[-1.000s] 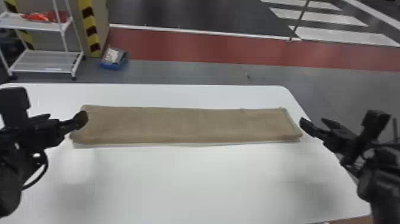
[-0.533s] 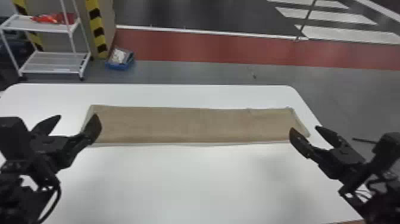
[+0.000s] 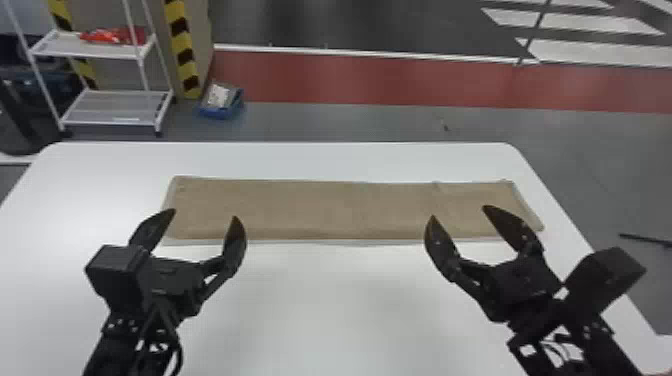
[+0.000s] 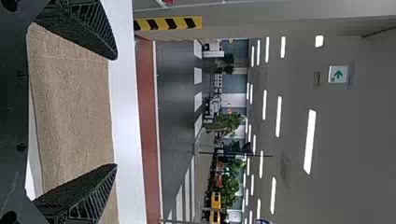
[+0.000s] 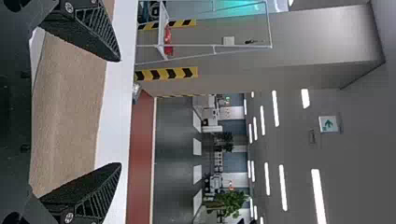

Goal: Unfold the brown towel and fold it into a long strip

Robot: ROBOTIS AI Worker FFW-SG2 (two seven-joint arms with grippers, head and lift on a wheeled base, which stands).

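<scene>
The brown towel (image 3: 330,207) lies flat on the white table as a long, narrow strip running left to right. Over its near left part my left gripper (image 3: 205,216) is open, fingertips apart with nothing between them. My right gripper (image 3: 458,212) stands open at the towel's near right part, also holding nothing. In the left wrist view the towel (image 4: 74,107) stretches beyond the spread left gripper (image 4: 116,112). The right wrist view has the towel (image 5: 67,107) behind the parted fingers of the right gripper (image 5: 120,112).
The white table (image 3: 340,300) has its far edge beyond the towel and its right edge near the right arm. On the floor behind are a white shelf rack (image 3: 112,107) and a blue box (image 3: 220,102).
Both grippers have moved inward from the towel's ends, toward the middle of the table. Their fingers have stayed spread wide. The towel keeps its shape, and the head view has shifted a little.
</scene>
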